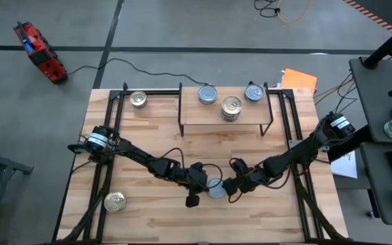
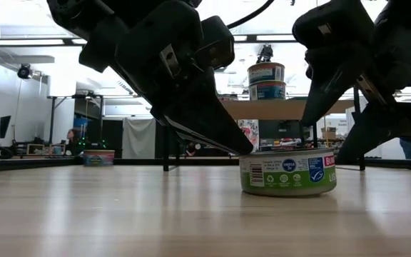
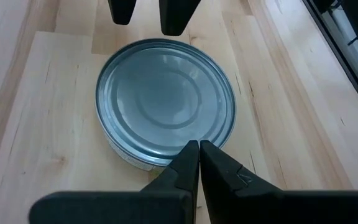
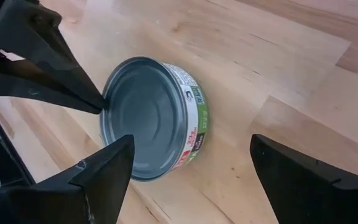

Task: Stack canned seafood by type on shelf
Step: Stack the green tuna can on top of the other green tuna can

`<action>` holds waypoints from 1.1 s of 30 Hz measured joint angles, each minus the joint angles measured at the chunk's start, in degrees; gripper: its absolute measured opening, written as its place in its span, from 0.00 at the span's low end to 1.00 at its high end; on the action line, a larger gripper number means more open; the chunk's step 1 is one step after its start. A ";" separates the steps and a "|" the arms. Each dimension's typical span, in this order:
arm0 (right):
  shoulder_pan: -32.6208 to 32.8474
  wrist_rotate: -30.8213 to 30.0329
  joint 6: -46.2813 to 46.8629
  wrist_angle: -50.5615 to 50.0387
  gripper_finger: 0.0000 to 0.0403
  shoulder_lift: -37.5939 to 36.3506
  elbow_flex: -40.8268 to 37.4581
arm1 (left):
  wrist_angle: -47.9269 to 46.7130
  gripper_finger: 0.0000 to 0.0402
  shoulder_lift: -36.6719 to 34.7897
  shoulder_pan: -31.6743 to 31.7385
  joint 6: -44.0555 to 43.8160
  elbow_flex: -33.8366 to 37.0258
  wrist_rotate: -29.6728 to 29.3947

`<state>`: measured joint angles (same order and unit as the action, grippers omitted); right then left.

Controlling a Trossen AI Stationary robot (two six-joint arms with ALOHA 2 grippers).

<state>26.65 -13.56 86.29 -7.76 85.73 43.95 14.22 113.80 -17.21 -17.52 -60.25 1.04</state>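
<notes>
Butcher-block tabletop (image 1: 148, 224) carries shelf (image 1: 203, 121): four tins seen placed, two stacked. Blue-topped tin (image 1: 216, 189) between left tool (image 1: 199, 187), fingers together at rim, and right tool (image 1: 231, 188), fingers apart beside it. Two silver tins (image 1: 115, 201) left outlying.

Tin (image 1: 216, 190) on tabletop (image 1: 250, 218) front centre between left gripper (image 1: 197, 184) and right gripper (image 1: 233, 187), shelf (image 1: 203, 114) behind carrying seemingly four tins, stray tins at back-left (image 1: 138, 99) and front-left (image 1: 115, 201).
</notes>
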 joint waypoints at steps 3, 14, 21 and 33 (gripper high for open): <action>0.00 -0.02 -1.45 2.63 0.77 0.00 -0.40 | 0.00 0.00 0.02 -0.02 -0.10 0.02 0.00; 0.00 -0.09 -0.75 4.50 0.77 0.00 -2.37 | -0.07 0.00 0.15 -0.38 -0.85 0.16 0.14; -0.02 -0.13 -2.47 6.76 0.78 0.00 -2.52 | 0.96 0.00 0.17 -0.42 -1.30 0.78 0.17; -0.19 -1.49 -6.50 9.76 0.76 0.01 -2.52 | 1.78 0.00 0.28 -0.39 -1.19 0.95 0.09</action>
<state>26.46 -15.05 79.79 2.00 85.74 41.43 15.99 114.08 -17.61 -18.71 -59.30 1.13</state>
